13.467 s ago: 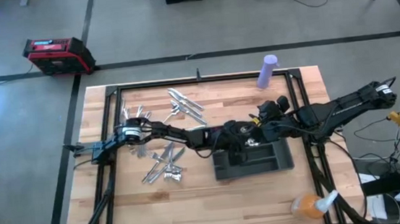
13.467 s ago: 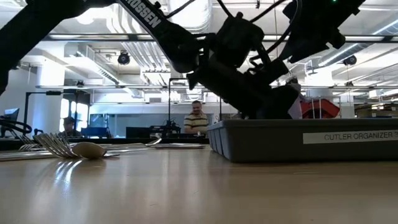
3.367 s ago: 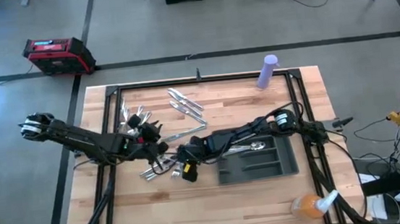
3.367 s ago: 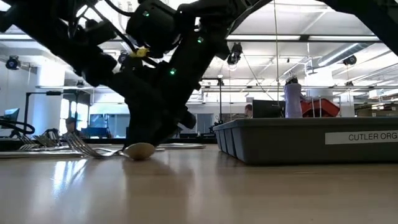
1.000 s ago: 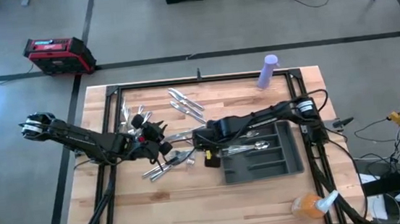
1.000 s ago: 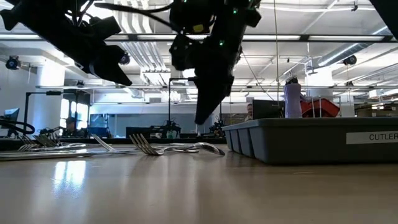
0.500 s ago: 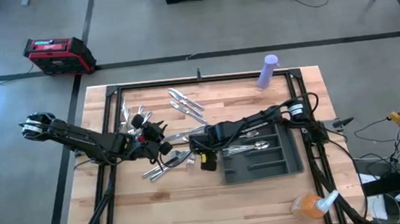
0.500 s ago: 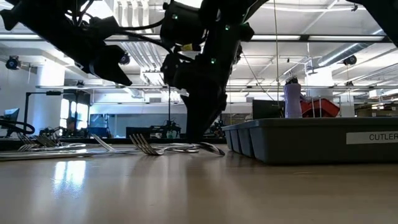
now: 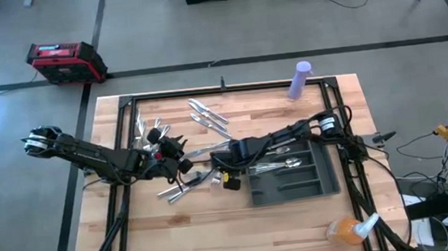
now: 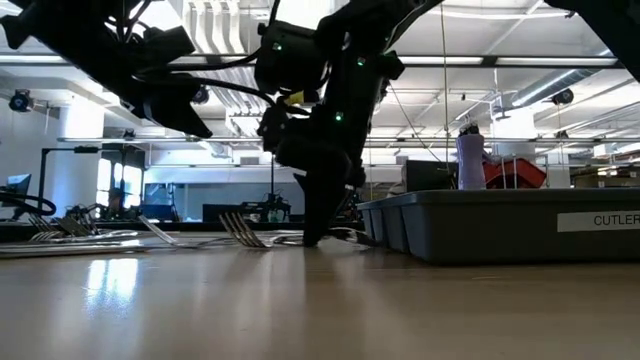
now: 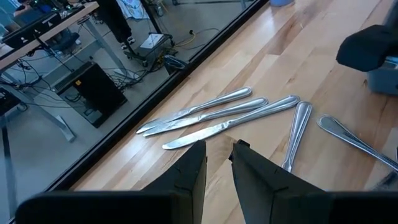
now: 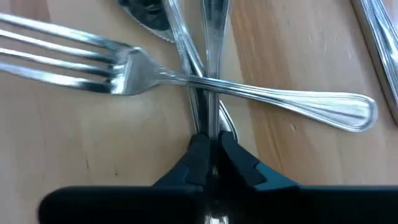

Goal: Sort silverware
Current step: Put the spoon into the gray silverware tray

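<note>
Loose silverware lies on the wooden table: a heap [image 9: 179,186] left of the dark grey tray [image 9: 295,191], three knives [image 11: 211,115] farther back, and forks [image 9: 147,130] at the far left. More pieces [image 9: 280,166] lie in the tray. My right gripper [image 12: 209,152] is down at the table [image 10: 318,232] beside the tray's left end, shut on a slim handle in the heap. A fork [image 12: 124,68] lies across that handle. My left gripper [image 11: 216,163] hovers over the heap's left part, a little open, with nothing between its fingers. My right gripper pinches a slim silver handle [image 12: 210,121] between its two fingertips. It comes from above and from the table's right, the fingers lying along the handle. A second handle runs close beside it, and I cannot tell whether both are pinched. The piece lies on the table under the crossing fork.
A purple cylinder [image 9: 299,80] stands at the table's far right. An orange spray bottle [image 9: 348,228] lies near the front right corner. Black frame rails [image 9: 120,151] run along the table's sides. Bare wood lies in front of the tray and heap.
My right gripper has moved from over the tray to beside the tray's left end. It has come down onto the heap of silverware, its fingertips now at table level.
</note>
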`<state>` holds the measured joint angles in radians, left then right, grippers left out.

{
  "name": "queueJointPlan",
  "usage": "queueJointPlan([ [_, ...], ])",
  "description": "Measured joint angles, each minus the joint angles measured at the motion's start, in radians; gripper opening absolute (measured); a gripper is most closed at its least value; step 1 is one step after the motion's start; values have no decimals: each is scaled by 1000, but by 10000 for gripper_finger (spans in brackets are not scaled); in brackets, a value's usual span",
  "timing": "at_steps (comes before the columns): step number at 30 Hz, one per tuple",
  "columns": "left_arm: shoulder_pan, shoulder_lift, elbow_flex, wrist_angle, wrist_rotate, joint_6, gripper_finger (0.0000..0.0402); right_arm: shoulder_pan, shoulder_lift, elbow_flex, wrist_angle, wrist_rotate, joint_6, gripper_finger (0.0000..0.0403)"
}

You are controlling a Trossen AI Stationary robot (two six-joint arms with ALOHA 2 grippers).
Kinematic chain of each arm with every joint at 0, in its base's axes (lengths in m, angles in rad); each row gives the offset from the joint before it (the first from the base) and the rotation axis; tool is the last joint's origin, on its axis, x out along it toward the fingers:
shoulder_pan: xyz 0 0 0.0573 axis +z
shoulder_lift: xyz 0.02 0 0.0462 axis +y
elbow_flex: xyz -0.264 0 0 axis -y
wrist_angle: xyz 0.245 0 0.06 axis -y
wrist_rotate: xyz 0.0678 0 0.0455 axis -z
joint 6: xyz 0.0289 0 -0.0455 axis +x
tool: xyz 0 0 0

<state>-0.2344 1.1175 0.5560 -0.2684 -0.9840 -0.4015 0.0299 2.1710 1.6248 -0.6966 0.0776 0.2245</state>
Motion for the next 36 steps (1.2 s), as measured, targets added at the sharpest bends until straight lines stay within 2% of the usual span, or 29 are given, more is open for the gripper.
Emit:
queueJointPlan([
  [11,0,2,0,27,0,0,64,-5,-24,199,-229,-1,-102,0],
  [14,0,2,0,40,7,-4,64,-5,-24,205,-234,-9,-106,2],
  [19,0,0,0,37,85,23,64,0,9,185,-253,-77,-105,12],
  [22,0,-1,0,18,86,26,64,14,40,179,-253,-86,-113,44],
  [25,0,-2,0,10,86,26,64,30,70,179,-246,-74,-126,94],
  [30,0,-2,-2,-12,86,23,64,36,90,174,-251,0,-110,179],
  [36,0,-14,-3,-81,63,-32,64,35,74,189,-303,3,-67,220],
])
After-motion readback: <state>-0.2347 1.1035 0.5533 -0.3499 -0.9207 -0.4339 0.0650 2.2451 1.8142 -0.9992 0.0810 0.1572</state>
